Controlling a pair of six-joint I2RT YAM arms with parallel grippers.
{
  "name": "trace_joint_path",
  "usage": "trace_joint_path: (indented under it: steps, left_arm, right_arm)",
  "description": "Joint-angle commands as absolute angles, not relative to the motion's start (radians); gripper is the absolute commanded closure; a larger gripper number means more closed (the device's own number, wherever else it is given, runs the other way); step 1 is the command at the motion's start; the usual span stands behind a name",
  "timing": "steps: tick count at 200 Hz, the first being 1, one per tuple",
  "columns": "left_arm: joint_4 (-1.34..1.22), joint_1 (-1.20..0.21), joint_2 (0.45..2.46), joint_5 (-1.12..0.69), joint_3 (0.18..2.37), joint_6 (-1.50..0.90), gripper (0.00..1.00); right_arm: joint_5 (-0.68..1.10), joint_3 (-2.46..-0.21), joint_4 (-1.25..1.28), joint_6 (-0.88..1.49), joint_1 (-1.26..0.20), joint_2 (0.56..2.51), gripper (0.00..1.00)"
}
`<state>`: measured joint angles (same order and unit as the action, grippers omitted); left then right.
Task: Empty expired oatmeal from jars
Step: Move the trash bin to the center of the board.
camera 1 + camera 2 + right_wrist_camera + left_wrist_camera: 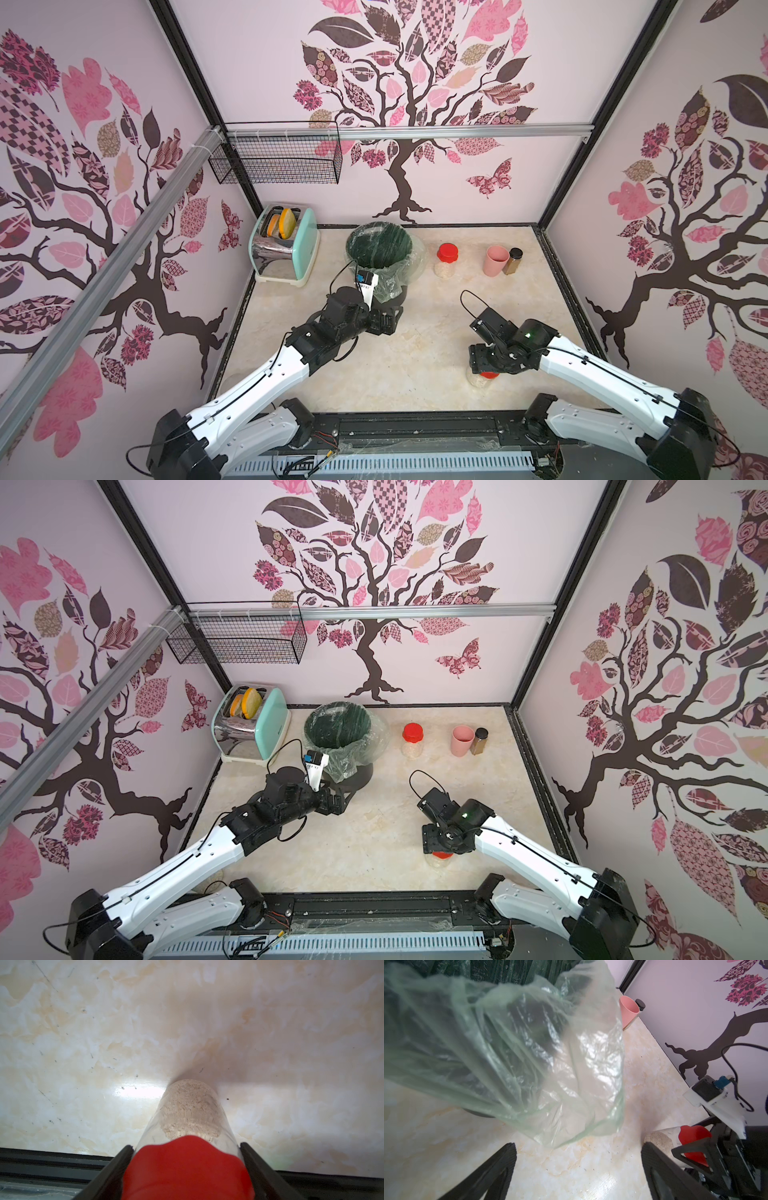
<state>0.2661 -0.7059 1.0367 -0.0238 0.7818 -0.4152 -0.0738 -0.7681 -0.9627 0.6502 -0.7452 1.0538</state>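
In both top views: red-lidded jar (476, 381) stands near the front edge of the table (415, 353) under my right gripper (482, 371); bin (350, 249) well apart; second jar (412, 742), pink cup (462, 741), brown bottle (478, 742) beyond. Left wrist: my left gripper (577, 1147) gapes wide, empty, beside the sagging liner (529, 1053), which could snag it. Right wrist: jaws flank the jar under its red lid (187, 1167); whether they grip, I cannot tell. The oatmeal (189, 1109) lies at the bottom; a high, glancing pinch may tip the jar.

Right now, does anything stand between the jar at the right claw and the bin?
No: bare table lies between the jar and the bin. Only the left claw, open, hangs by the bin's near side, close to that path.
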Motion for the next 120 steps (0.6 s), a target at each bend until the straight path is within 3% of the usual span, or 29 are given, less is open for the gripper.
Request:
trace_joint_path:
  steps: [1, 62, 120]
  left_arm:
    - [0.198, -0.704, 1.088, 0.015, 0.849, -0.379, 0.02]
    - [0.010, -0.599, 1.281, -0.023, 0.863, -0.432, 0.03]
    - [0.032, -0.598, 1.377, 0.026, 0.966, -0.378, 0.02]
  right_arm:
    - [-0.091, -0.813, -0.909, 0.617, -0.749, 1.068, 0.25]
    - [-0.113, -0.830, -0.811, 0.536, -0.749, 1.099, 0.27]
    - [-0.083, -0.816, -0.733, 0.469, -0.749, 1.112, 0.27]
